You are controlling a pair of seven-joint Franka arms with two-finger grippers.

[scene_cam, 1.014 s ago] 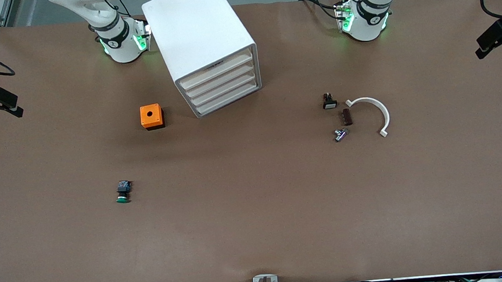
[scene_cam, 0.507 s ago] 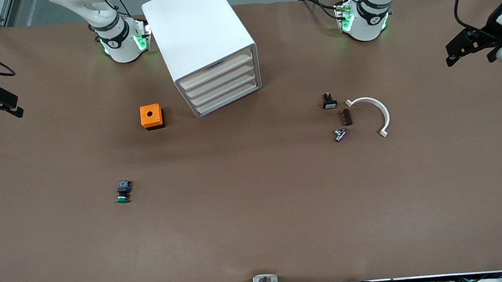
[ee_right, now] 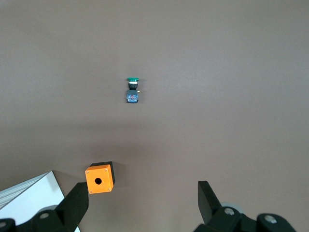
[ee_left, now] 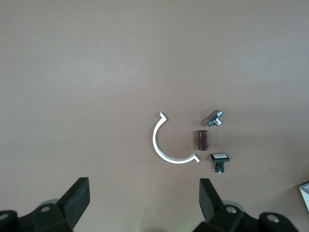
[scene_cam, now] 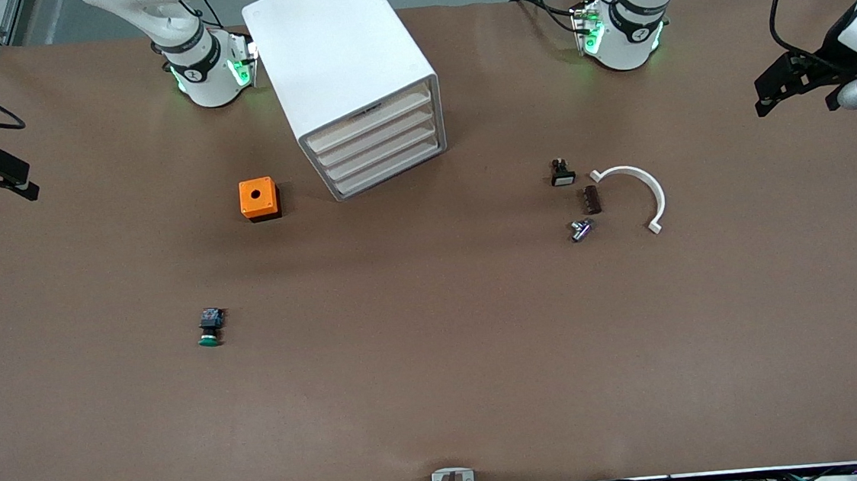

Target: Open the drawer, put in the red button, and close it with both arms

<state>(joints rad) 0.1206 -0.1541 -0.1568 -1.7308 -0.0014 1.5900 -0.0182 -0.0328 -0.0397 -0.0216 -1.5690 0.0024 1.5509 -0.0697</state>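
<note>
Near the table's edge where the arm bases stood, the white cabinet sat with every drawer pushed in. No red-capped button showed; a green-capped button lay toward the right arm's end. The left gripper hung over the left arm's end, fingers spread apart. The right gripper hung over the right arm's end, fingers likewise apart.

We see even, diffuse overhead light and no glare on the matte brown table. The white box-shaped cabinet and small orange box cast soft shadows. Both wrist views look slightly soft.
</note>
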